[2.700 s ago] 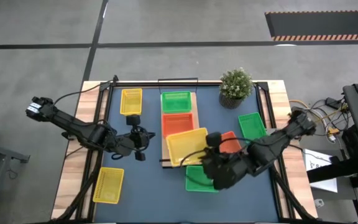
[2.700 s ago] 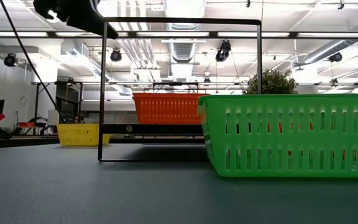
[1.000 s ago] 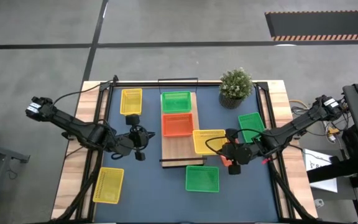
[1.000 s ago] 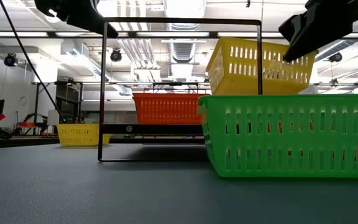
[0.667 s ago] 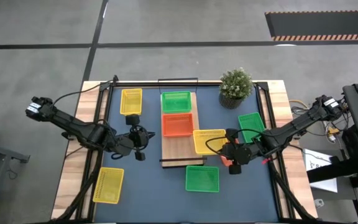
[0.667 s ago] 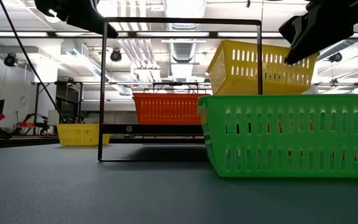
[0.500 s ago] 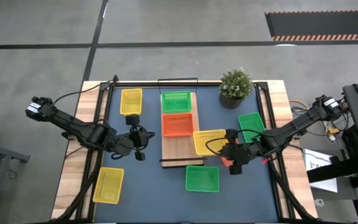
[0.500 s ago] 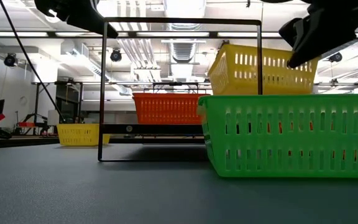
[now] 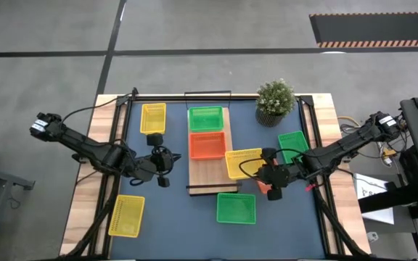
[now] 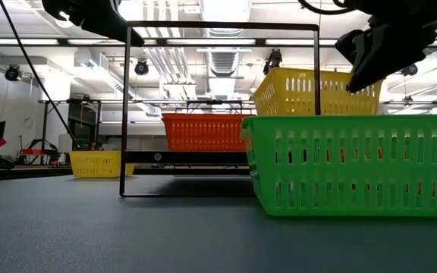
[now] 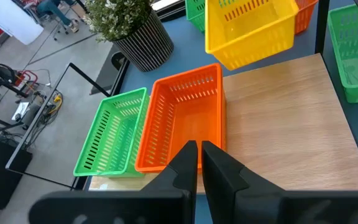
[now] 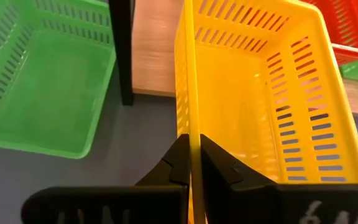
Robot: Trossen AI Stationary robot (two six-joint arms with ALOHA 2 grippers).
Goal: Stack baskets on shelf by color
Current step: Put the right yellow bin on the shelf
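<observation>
While the high view gives only the layout, the right hand (image 12: 191, 163) is seen in its wrist view clamped on a yellow basket's (image 9: 244, 164) rim, lifted at the shelf's (image 9: 209, 174) right edge. The left hand (image 11: 199, 163) is closed, empty, facing orange (image 11: 182, 124) and green (image 11: 112, 132) baskets on the shelf. No writing is readable.

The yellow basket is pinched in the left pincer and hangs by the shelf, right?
Not the left one. The right pincer pinches the yellow basket by its rim, as the right wrist view shows. It does hang by the shelf.
</observation>
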